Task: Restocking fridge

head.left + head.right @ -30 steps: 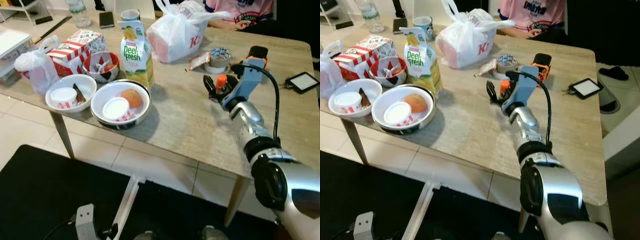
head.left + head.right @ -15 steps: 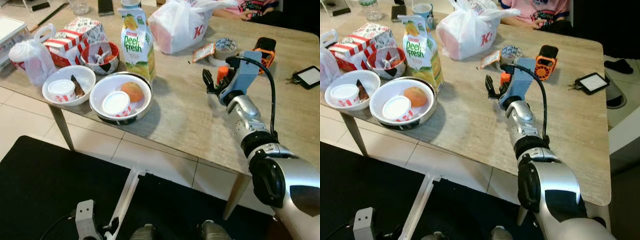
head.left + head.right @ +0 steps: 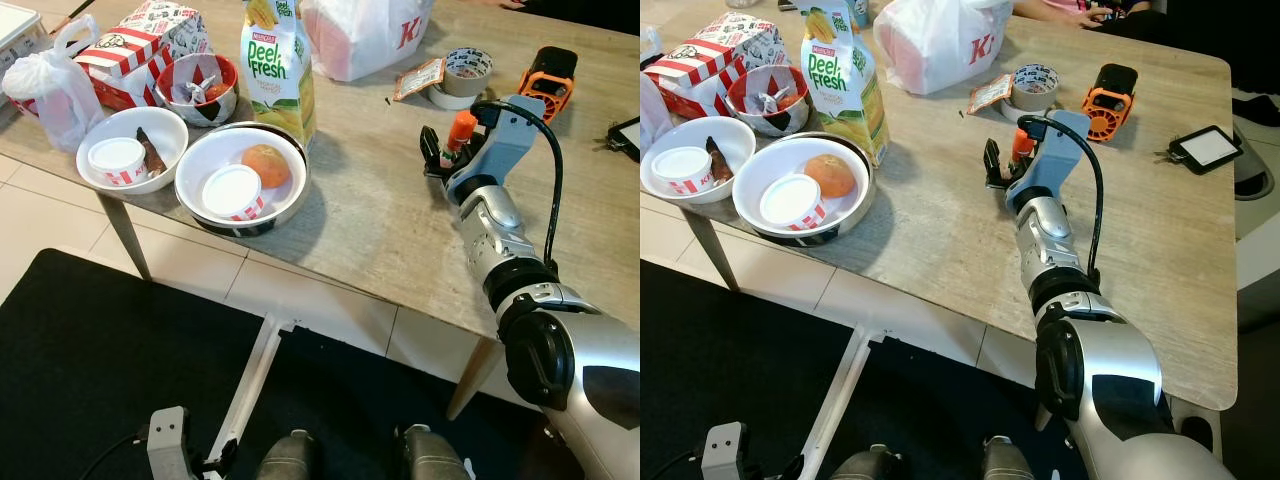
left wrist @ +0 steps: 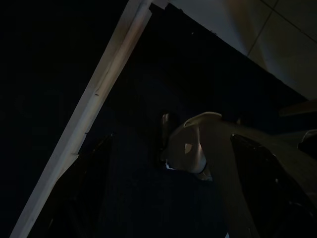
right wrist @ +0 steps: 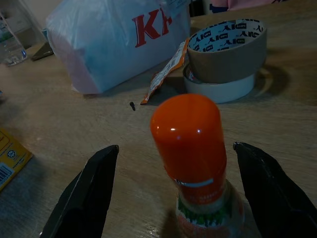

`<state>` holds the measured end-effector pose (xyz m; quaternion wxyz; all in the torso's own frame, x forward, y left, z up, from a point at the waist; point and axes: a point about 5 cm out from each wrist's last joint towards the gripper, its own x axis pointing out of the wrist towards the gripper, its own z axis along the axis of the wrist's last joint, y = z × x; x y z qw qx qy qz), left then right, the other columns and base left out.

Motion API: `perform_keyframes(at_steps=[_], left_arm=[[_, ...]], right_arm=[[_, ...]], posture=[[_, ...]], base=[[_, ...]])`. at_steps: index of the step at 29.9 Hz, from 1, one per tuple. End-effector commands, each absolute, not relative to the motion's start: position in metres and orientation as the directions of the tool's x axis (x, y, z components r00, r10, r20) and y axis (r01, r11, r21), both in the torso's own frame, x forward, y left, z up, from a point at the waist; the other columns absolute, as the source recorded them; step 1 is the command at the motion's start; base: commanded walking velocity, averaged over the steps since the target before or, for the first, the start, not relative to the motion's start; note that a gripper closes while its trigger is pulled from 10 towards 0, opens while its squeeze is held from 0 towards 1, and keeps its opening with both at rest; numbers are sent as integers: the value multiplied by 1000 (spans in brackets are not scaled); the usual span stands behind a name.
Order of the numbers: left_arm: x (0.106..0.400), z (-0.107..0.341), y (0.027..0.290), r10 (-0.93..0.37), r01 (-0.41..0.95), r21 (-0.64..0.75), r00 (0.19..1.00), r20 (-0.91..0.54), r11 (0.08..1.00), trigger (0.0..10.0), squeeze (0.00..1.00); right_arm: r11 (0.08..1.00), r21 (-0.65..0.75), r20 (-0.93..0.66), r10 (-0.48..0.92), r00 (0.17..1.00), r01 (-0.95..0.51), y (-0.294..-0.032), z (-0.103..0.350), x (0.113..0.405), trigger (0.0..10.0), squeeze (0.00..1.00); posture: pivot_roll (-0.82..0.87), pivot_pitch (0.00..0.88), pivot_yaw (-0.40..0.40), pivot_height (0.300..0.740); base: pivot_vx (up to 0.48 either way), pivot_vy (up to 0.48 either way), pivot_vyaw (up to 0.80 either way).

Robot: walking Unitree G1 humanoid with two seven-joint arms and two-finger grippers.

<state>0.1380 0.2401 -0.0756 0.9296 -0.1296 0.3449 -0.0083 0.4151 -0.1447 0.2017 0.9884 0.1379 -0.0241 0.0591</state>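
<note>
A small bottle with an orange cap (image 5: 189,148) stands upright on the wooden table (image 3: 370,220), right of centre. My right gripper (image 3: 443,155) is open around it at table height. Its two black fingers (image 5: 94,193) flank the bottle with a gap on each side. A Peel Fresh juice carton (image 3: 277,65) stands further left, behind a steel-rimmed white bowl (image 3: 205,165) that holds an orange fruit (image 3: 265,165) and a lidded tub (image 3: 232,190). My left gripper (image 4: 178,198) hangs open in the dark above the black floor mat.
Two tape rolls (image 3: 467,72), a sauce sachet (image 3: 420,78) and a white plastic bag (image 3: 365,30) lie behind the bottle. An orange device (image 3: 549,72) sits at the right. More bowls (image 3: 125,150) and a red-striped box (image 3: 140,45) crowd the left end. The table's front edge is near.
The camera has tilted down and closer, so the whole scene has shifted up. My right gripper stays open around the orange-capped bottle.
</note>
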Motion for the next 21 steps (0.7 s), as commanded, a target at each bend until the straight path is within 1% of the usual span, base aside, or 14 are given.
perform_keyframes(at_steps=[1, 9, 10, 11, 12, 21], left_arm=[[123, -81, 240, -107, -89, -254, 740, -664, 963, 10000, 0], [120, -82, 239, -111, -88, -258, 737, -667, 962, 10000, 0], [119, -82, 239, -111, -89, -258, 735, -669, 962, 10000, 0], [119, -82, 238, -111, -90, -258, 734, -670, 962, 10000, 0], [118, -83, 238, -111, -91, -258, 733, -671, 962, 10000, 0], [117, -83, 241, -97, -110, -253, 725, -682, 961, 10000, 0]], right_arm=[[950, 290, 98, 92, 991, -116, -145, 209, 416, 10000, 0], [954, 275, 141, 88, 986, -124, -146, 220, 418, 10000, 0], [954, 272, 142, 92, 986, -128, -145, 221, 418, 9608, 0], [954, 269, 141, 93, 986, -129, -145, 220, 418, 2000, 0], [954, 269, 141, 94, 986, -129, -145, 220, 418, 0, 0], [967, 213, 165, 102, 981, -137, -147, 228, 419, 0, 0]], posture=[[137, 300, 33, 740], [143, 296, 30, 740], [143, 296, 30, 740], [144, 294, 30, 740], [144, 294, 30, 740], [153, 278, 29, 740]], base=[[0, 0, 0], [0, 0, 0], [0, 0, 0], [0, 0, 0], [0, 0, 0], [0, 0, 0]])
